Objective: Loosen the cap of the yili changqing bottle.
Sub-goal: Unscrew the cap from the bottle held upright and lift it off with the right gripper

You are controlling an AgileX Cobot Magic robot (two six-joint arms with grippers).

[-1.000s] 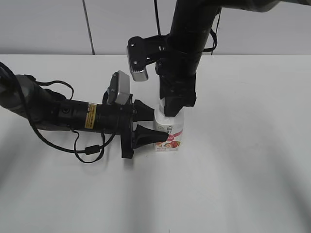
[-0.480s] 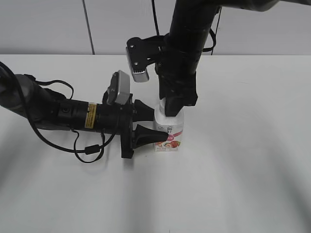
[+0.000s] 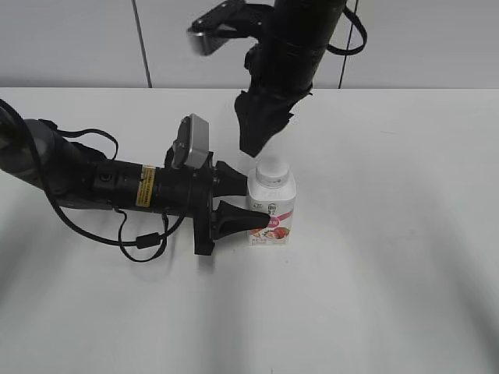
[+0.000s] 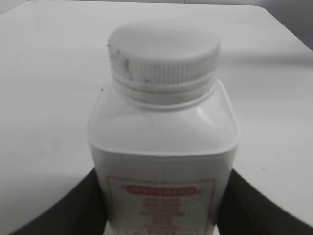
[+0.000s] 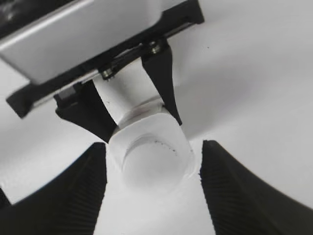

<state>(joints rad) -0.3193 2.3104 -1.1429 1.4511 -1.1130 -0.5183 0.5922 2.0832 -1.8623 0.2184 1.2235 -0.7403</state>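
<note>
Upright near the middle of the white table (image 3: pixel 390 257), the yili changqing bottle (image 3: pixel 271 214) is showing a label with a pink-red band and a fruit picture; the red-framed print facing the left wrist camera is blurring into unreadable lines. Its cap (image 4: pixel 164 51) is sitting on the neck, ribbed around the side and carrying small dark specks. The left gripper (image 3: pixel 248 199) is lying low on the tabletop from the left, its fingers clenching the bottle's body on both sides. A yellow sticker on that arm is too small to read. The right gripper (image 3: pixel 253 140) is hanging above the cap, apart from it, fingers spread wide. Pale wall panels are standing beyond the far table edge.
</note>
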